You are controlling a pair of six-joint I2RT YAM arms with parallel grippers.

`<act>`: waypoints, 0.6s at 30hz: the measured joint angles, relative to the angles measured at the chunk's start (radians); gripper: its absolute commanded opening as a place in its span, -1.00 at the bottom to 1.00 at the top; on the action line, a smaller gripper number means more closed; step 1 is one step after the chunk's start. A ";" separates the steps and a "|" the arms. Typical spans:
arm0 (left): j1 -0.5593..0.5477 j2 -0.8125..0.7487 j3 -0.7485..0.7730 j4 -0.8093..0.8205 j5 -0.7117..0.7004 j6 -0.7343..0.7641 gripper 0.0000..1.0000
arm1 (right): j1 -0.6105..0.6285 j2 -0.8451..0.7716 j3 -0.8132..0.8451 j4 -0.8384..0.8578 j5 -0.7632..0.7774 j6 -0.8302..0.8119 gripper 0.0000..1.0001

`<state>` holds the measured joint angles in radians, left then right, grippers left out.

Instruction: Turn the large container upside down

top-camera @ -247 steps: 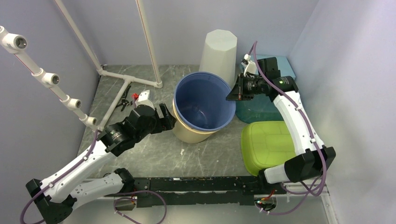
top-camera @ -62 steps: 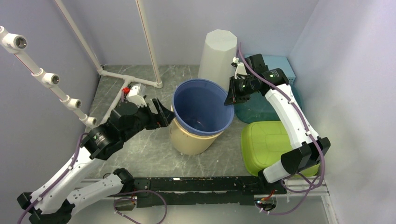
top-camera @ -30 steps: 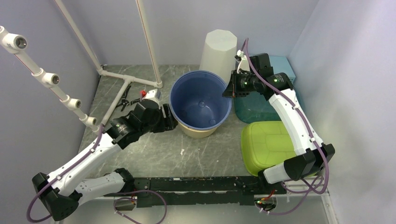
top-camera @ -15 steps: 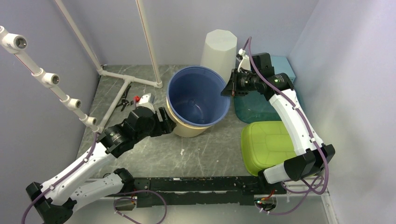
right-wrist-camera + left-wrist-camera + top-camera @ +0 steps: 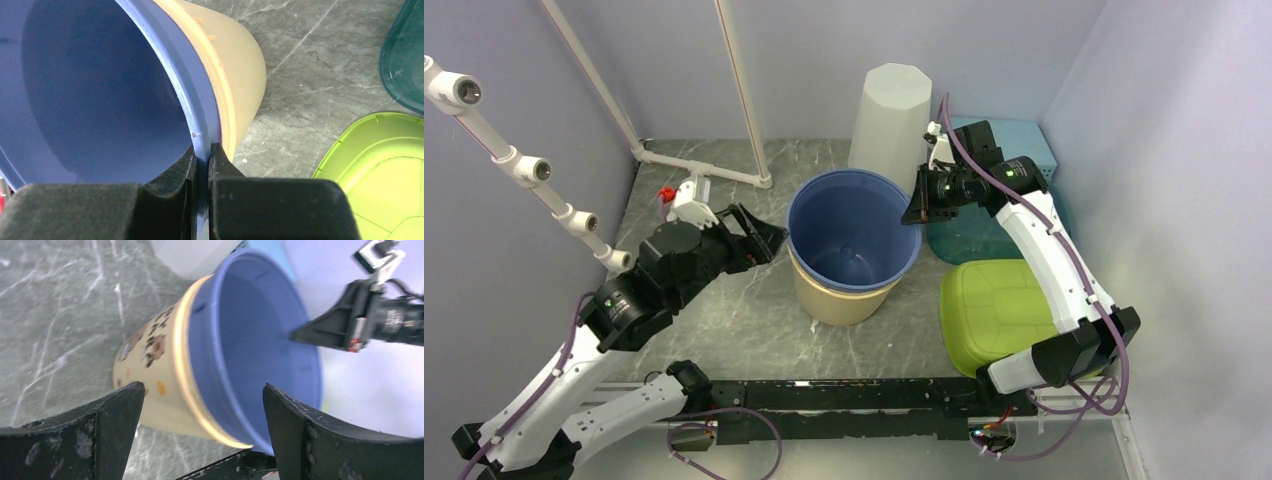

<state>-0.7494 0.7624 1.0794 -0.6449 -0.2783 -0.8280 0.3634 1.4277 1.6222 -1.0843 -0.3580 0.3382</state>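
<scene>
The large container (image 5: 849, 225) is a blue bucket nested inside a cream bucket, standing mouth up at mid-table, leaning slightly. My right gripper (image 5: 916, 207) is shut on its blue rim at the right side; in the right wrist view the fingers pinch the rim wall (image 5: 204, 150) of the bucket (image 5: 100, 90). My left gripper (image 5: 762, 235) hovers open just left of the bucket, apart from it. In the left wrist view the cream bucket's side (image 5: 160, 355) shows between the wide-spread fingers of that gripper (image 5: 202, 386).
A tall white bin (image 5: 892, 110) stands behind the bucket. A teal container (image 5: 979, 240), a light blue box (image 5: 1027, 135) and a green lid (image 5: 999, 310) fill the right side. White pipe frames (image 5: 694, 165) stand at the back left and left wall.
My left gripper has drawn back up, still open wide, off the bucket's side. The bucket has shifted slightly toward the front, the right gripper still on its rim.
</scene>
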 measured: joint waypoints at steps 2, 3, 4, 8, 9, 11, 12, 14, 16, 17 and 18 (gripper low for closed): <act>0.000 0.018 0.042 0.016 0.022 0.006 0.88 | 0.006 0.003 0.000 0.000 0.002 -0.001 -1.00; 0.000 0.031 0.058 0.026 0.034 0.008 0.87 | 0.009 0.005 0.002 -0.001 0.003 -0.002 -1.00; 0.000 0.048 0.075 0.034 0.047 0.010 0.86 | 0.014 0.008 0.005 -0.004 0.006 -0.003 -1.00; 0.000 0.137 0.127 0.037 0.099 0.013 0.75 | 0.032 0.018 0.022 -0.015 0.018 -0.006 -1.00; 0.000 0.158 0.138 0.029 0.106 0.012 0.72 | 0.036 0.018 0.024 -0.016 0.018 -0.007 -1.00; 0.000 0.217 0.167 0.001 0.120 0.013 0.62 | 0.040 0.018 0.029 -0.014 0.017 -0.007 -1.00; 0.000 0.246 0.179 -0.016 0.126 0.014 0.55 | 0.042 0.018 0.029 -0.014 0.016 -0.007 -1.00; 0.002 0.277 0.187 -0.039 0.127 0.022 0.38 | 0.043 0.018 0.029 -0.015 0.013 -0.007 -1.00; 0.005 0.283 0.187 -0.054 0.137 0.021 0.18 | 0.042 0.018 0.029 -0.016 0.013 -0.010 -1.00; 0.005 0.283 0.187 -0.058 0.142 0.025 0.09 | 0.041 0.018 0.029 -0.015 0.013 -0.014 -1.00; 0.005 0.282 0.187 -0.059 0.143 0.024 0.01 | 0.040 0.017 0.029 -0.014 0.011 -0.018 -1.00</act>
<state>-0.7444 1.0439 1.2663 -0.7036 -0.1352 -0.8043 0.4030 1.4445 1.6512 -1.0985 -0.3466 0.3202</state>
